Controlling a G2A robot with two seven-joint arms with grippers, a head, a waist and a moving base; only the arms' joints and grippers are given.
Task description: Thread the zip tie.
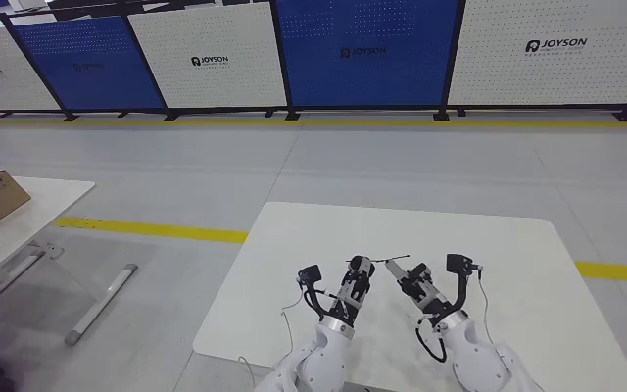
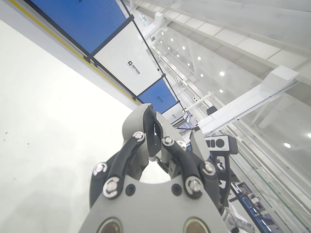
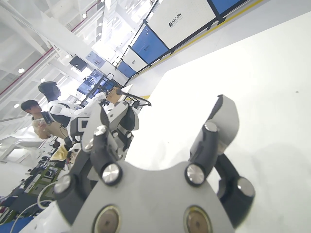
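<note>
Left gripper (image 1: 360,268): I read its fingers as pressed together on the zip tie. In the left wrist view the black pads (image 2: 147,124) meet at the tips with no gap. In the right wrist view the left gripper (image 3: 124,116) sits farther off, raised over the table
Right gripper (image 1: 396,267): fingers spread wide with nothing between them. In its own wrist view the right gripper (image 3: 159,105) has bare table surface in the gap
Zip tie (image 1: 390,259): a thin black strap clamped at the left gripper's tips and held in the air above the near part of the table. From above it runs from the left gripper across toward the right gripper. I cannot tell whether it touches that gripper's fingers. In the right wrist view the zip tie (image 3: 136,97) juts out past the left gripper's tips, with a thicker end on one side
Table (image 1: 490,235): white with rounded corners. The two grippers are just beside each other near its near edge
Backdrop: a row of perforated boards in black frames, blue panels (image 1: 367,49) alternating with white panels (image 1: 211,54)
Writing: each board carries a small dark logo (image 1: 210,61), a round mark followed by one word in capitals. The finer line beneath is too small to read
Floor: a yellow line (image 1: 147,229) passes behind the table
Off to the robot's left: a second table (image 1: 44,201), white, well apart, with a brown box (image 1: 10,193) at its edge
</note>
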